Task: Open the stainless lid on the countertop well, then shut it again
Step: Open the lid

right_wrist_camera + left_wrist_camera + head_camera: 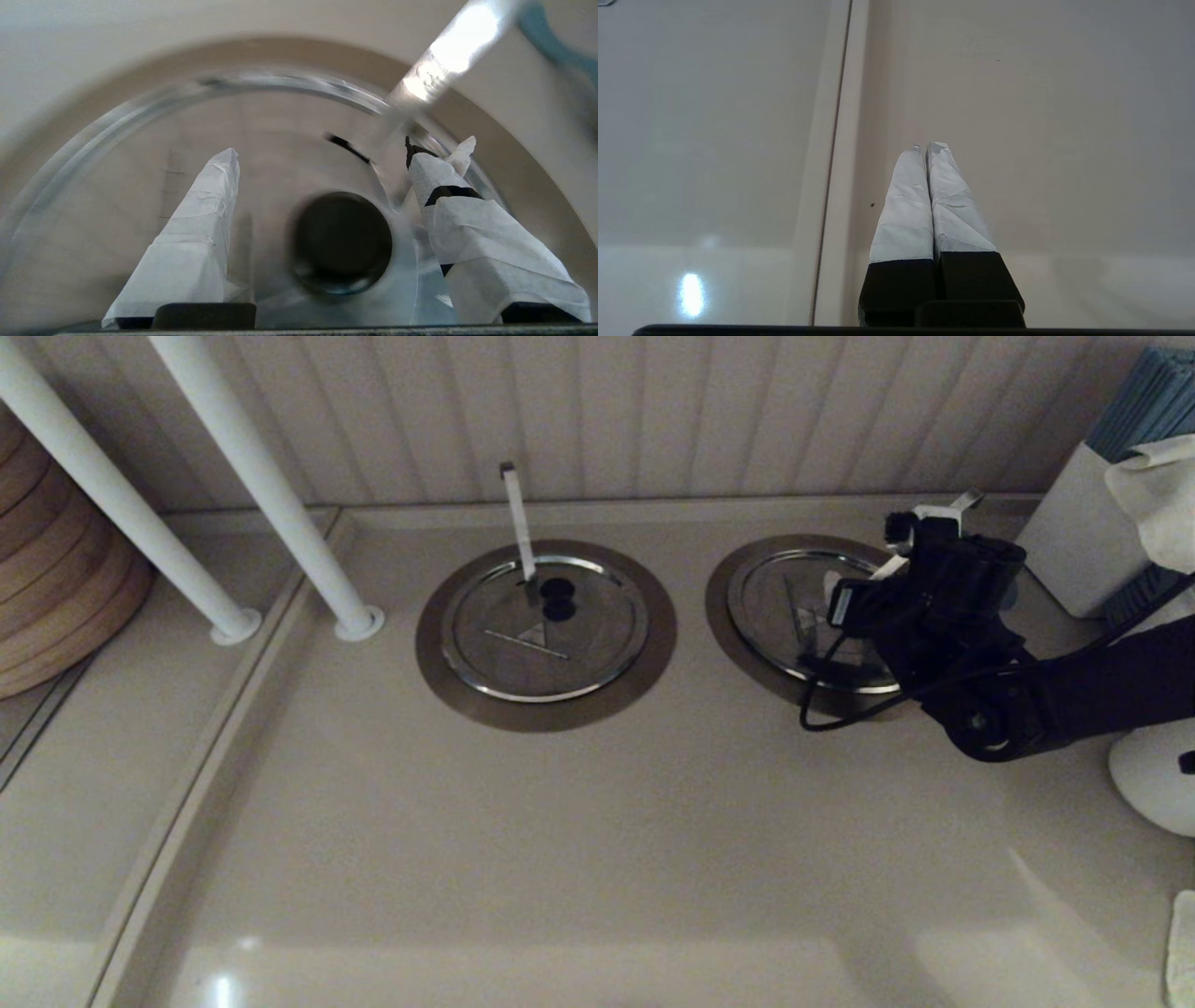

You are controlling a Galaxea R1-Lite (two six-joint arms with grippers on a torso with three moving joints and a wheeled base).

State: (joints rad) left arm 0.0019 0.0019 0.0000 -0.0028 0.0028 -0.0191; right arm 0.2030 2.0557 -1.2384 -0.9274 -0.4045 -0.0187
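Observation:
The stainless lid [794, 607] lies flat in the countertop well's grey-brown collar [721, 602] at the right, with the diagonal metal strip [962, 504] behind it. My right gripper [864, 602] hovers over the lid's far right part and hides the knob in the head view. In the right wrist view the gripper [327, 156] is open: the black knob [343, 242] sits between its paper-wrapped fingers [205, 210], touched by neither. The lid [280, 154], collar [280, 51] and strip [448, 42] show there too. My left gripper [928, 147] is shut over bare counter, outside the head view.
The twin lid [546, 639] with its near-vertical strip [516, 518] lies mid-counter. Two white posts [271, 495] and a wooden stack [56, 588] stand at the left. A white box [1083, 541], a cloth [1158, 495] and a white round base [1153, 775] crowd the right.

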